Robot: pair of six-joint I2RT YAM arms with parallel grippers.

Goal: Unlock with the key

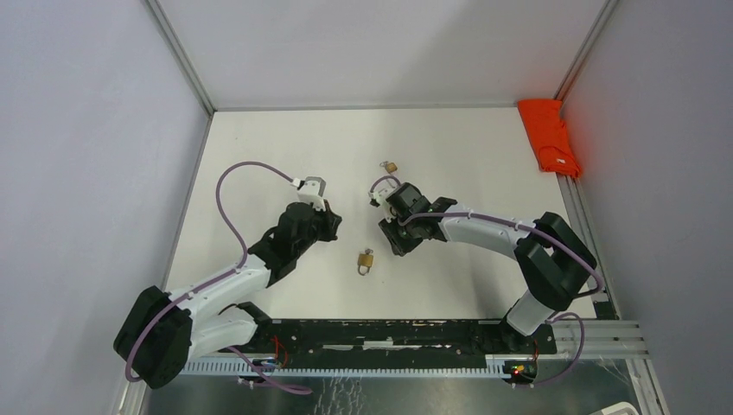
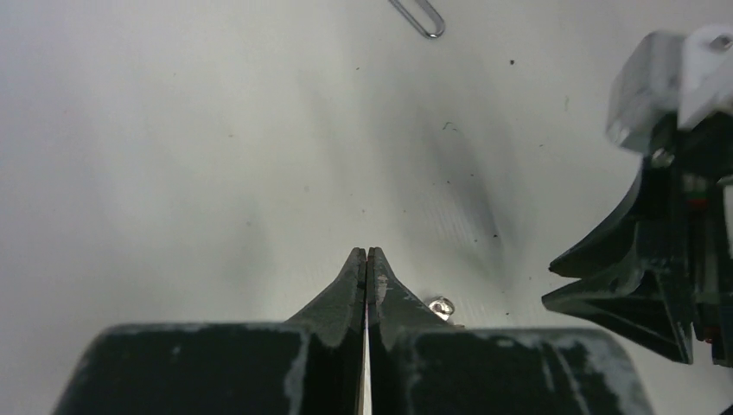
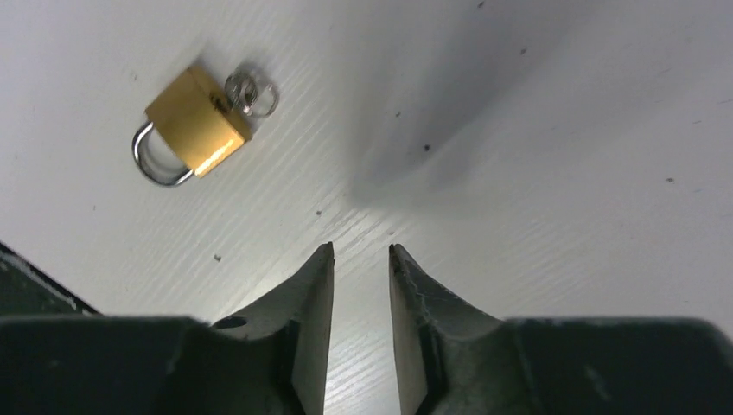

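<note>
The whole table (image 1: 285, 147) is taken in from high above and behind, with the arm bases (image 1: 156, 337) along the bottom edge. Both wrist views are set low and close over the table, facing forward. The central padlock (image 1: 366, 261) is shared with the right wrist view, upper left.

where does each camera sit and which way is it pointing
Top: above and behind the bases, looking down on the table; both arms, left gripper and right gripper show.
Left wrist: looks down past its shut fingers at the table; the right gripper shows at right.
Right wrist: looks down past its open fingers at the padlock.
Shared: top and right wrist both show that padlock.
</note>
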